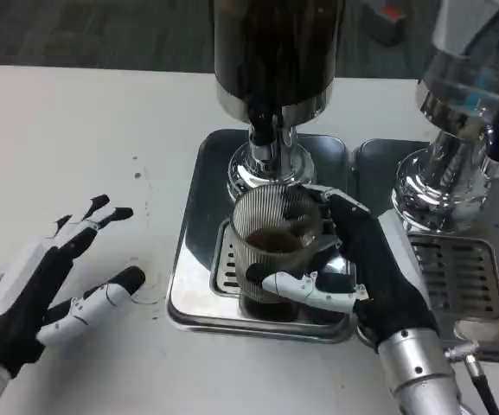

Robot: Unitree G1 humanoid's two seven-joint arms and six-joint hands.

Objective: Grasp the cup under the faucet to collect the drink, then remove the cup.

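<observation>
Scanning left to right, I start at my left hand, hovering over the white table with fingers spread and nothing in them, released and idle, well apart from the dispenser. Next comes the steel drip tray, and held above its slotted grate is the ribbed glass cup, upright, long axis vertical, mouth facing up. Directly above it sits the black faucet of the dark drink dispenser, so the cup looks lined up under the spout. I see dark liquid low in the cup; I can't tell whether any is pouring.

My right hand is wrapped on the cup from the cup's right side, thumb across the near face, other fingers curling round the far right wall. So that hand is grasping the cup, and the cup lies just left of its palm. Right of that stands a second dispenser on its own tray.

My call: the right hand is plainly the working one. Removal turns on the faucet sitting right over the rim, so I'd pull the cup toward me, keeping it upright, rather than lift straight up.
</observation>
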